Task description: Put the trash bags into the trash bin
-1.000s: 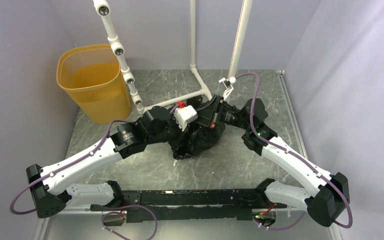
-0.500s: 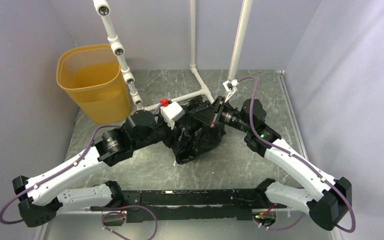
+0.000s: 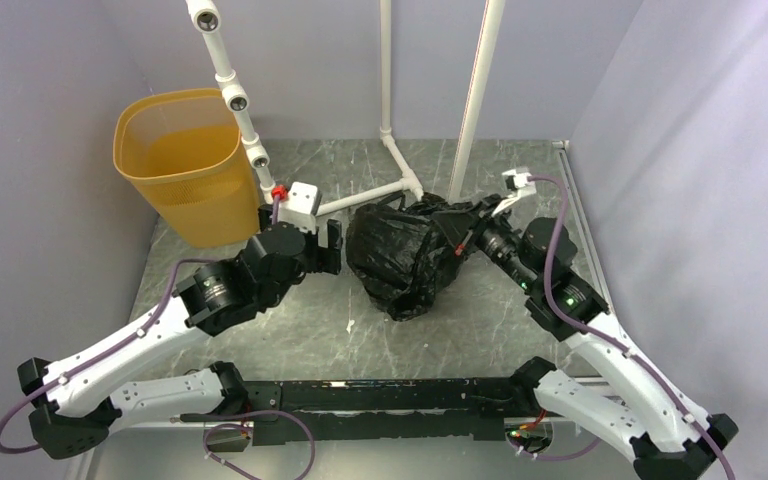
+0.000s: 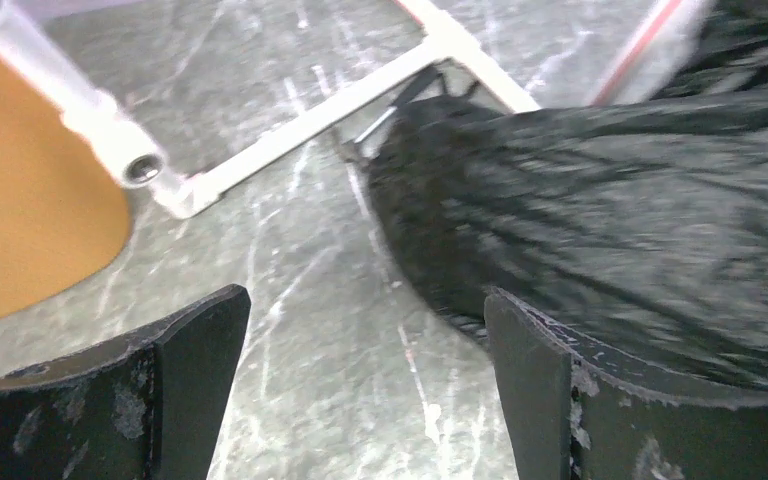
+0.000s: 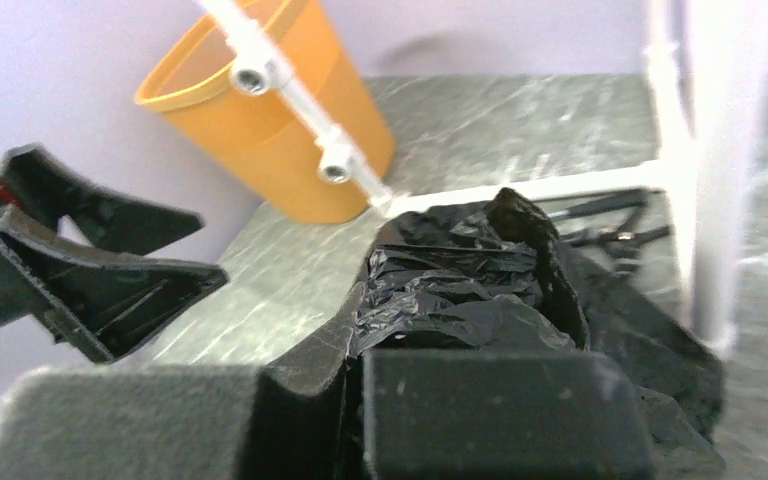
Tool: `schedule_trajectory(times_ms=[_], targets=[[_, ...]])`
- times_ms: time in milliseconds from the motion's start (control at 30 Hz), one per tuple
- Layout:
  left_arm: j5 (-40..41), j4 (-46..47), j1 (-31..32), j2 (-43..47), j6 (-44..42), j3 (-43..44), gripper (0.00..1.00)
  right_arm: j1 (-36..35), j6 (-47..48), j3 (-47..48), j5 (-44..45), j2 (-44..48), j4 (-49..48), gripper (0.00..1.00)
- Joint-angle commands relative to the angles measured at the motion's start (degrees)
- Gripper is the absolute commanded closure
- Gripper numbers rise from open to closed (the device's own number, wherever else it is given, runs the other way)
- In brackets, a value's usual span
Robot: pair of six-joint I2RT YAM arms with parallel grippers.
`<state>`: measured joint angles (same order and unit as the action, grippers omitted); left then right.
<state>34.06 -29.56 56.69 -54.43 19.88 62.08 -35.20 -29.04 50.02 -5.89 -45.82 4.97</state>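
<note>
The black crinkled trash bag [image 3: 405,255] hangs bunched over mid-table, and my right gripper [image 3: 466,236] is shut on its right upper edge. In the right wrist view the plastic [image 5: 480,290] is pinched between the closed jaws of the right gripper [image 5: 360,345]. My left gripper [image 3: 331,246] stands open just left of the bag, apart from it. The left wrist view shows bare table between the wide-apart fingers of the left gripper [image 4: 365,350], with the bag [image 4: 600,230] ahead on the right. The yellow-orange trash bin [image 3: 182,165] stands upright at the back left.
A white pipe frame [image 3: 380,190] lies on the table behind the bag, with upright posts. A slanted white pipe with fittings [image 3: 240,110] runs beside the bin. Grey walls close in the left, back and right sides. A black rail [image 3: 390,395] crosses the near edge.
My left gripper opened, let go of the bag and drew back to the left. The right arm pulled the bag rightward, still gripping it.
</note>
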Motion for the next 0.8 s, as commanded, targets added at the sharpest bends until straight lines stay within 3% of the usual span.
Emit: schedule_trajectory(times_ms=[0,133,500,767], targets=[[12.05,-6.85,-0.52,-2.30,5.52,4.22,0.07,0.44,5.68,0.31,15.14,3.24,4.59,1.00],[10.70,-10.05,-4.26,-3.42,1.70,7.14,0.07,0.57,7.49,0.69,17.76,3.85,6.84,1.00],[-10.68,-15.84,-30.72,-3.37,-10.64,16.22,0.07,0.68,9.83,2.95,25.66,9.77,12.25,1.00],[-18.23,-12.27,-38.46,-6.91,-22.15,21.08,0.07,0.66,11.21,3.14,24.61,9.42,12.51,1.00]])
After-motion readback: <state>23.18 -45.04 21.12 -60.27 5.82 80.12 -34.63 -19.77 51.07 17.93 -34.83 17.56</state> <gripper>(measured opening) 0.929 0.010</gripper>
